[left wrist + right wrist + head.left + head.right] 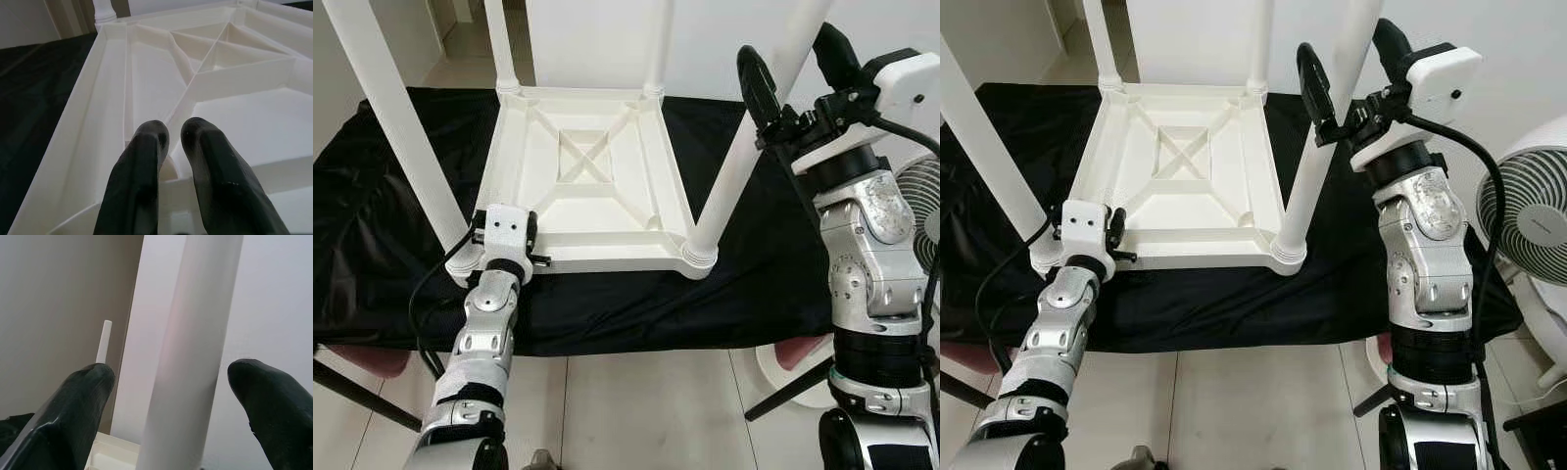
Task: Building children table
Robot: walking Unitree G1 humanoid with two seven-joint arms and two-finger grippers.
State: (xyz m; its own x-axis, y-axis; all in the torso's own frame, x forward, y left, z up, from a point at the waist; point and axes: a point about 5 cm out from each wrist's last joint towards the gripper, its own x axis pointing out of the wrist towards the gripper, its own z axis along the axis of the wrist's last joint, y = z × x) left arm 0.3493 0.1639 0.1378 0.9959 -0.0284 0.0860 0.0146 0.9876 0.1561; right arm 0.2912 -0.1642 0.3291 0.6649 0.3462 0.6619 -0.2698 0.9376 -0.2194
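Note:
A white plastic children's table [582,166] lies upside down on a black cloth, its four legs pointing up. My left gripper [169,132] is at the near left corner, beside the near left leg [401,127]. Its two black fingers are shut, nearly touching, over the ribs of the underside. My right gripper [798,69] is raised at the near right leg [744,157]. It stands open, with one finger on each side of the leg [190,333], and a gap shows between the fingers [83,396] and the leg.
The black cloth [372,196] covers a low surface whose front edge runs just before the table. A white fan [1528,215] stands close on the right, behind my right arm. Tiled floor [636,411] lies in front. A reddish seat [362,357] shows under the cloth at left.

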